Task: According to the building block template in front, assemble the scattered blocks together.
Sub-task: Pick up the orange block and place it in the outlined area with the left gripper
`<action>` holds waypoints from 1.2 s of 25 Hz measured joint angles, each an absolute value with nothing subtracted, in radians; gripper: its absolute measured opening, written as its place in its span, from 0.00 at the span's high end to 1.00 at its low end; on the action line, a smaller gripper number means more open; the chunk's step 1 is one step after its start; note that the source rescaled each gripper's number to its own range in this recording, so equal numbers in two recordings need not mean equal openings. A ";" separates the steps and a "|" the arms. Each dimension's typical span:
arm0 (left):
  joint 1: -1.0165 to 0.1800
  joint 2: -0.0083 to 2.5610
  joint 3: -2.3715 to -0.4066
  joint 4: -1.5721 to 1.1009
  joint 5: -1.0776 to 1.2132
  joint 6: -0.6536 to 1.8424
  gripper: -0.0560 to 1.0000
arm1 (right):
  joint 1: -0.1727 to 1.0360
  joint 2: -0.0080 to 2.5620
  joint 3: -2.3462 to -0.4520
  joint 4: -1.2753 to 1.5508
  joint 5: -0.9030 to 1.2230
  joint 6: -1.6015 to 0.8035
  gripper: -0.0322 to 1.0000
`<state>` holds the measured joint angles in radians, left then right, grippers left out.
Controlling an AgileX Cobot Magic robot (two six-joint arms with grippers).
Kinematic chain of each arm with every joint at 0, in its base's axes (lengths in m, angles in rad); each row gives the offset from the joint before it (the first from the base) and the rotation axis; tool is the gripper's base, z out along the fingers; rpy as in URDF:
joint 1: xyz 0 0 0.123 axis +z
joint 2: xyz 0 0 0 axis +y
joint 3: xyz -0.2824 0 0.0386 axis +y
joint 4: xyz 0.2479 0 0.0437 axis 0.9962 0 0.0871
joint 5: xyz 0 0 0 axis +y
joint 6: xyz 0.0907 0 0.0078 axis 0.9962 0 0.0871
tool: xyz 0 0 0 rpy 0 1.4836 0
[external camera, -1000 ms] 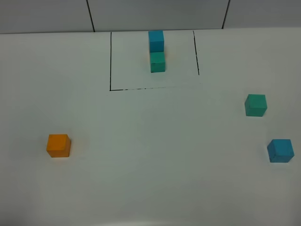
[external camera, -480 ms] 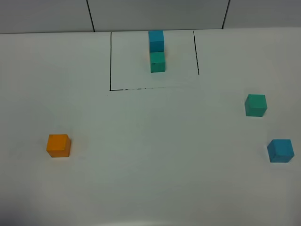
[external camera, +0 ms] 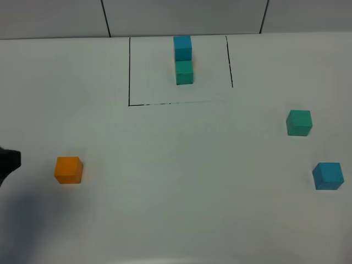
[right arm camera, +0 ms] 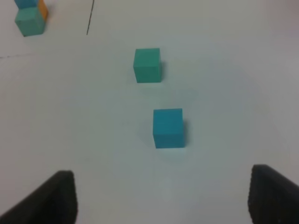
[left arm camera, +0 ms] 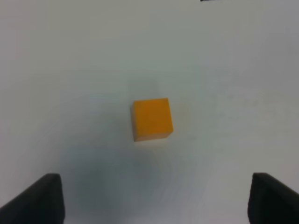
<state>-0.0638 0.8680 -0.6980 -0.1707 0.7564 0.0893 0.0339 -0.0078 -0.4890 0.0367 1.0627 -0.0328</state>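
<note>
One orange cube (external camera: 68,170), one green cube (external camera: 299,122), one blue cube (external camera: 328,176); template (external camera: 184,72) holds three.

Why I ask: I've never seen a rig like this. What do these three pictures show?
A two-armed robot works over a white table. The high camera looks down on it: a blue cube joined to a teal-green cube and a mostly hidden orange one inside a black outline is the pattern to copy. Loose lie an orange cube, a teal-green cube and a blue cube. The other two cameras ride on the wrists: the left sees the orange cube, the right the green and blue cubes, each beyond open jaws. Nothing is held.
</note>
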 joint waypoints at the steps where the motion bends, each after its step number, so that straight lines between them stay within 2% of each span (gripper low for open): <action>1: -0.064 0.929 -0.719 -0.177 0.755 0.090 0.01 | 0.034 -0.008 -0.489 0.037 1.063 -0.033 0.45; 7: -0.129 1.226 -0.820 -0.181 0.749 0.087 0.01 | 0.034 -0.008 -0.489 0.037 1.063 -0.032 0.45; 13: -0.208 1.439 -0.856 -0.156 0.710 -0.027 0.01 | 0.034 -0.008 -0.489 0.037 1.063 -0.032 0.45; 30: -0.210 1.658 -0.856 -0.083 0.615 -0.133 0.00 | 0.034 -0.008 -0.489 0.037 1.063 -0.032 0.45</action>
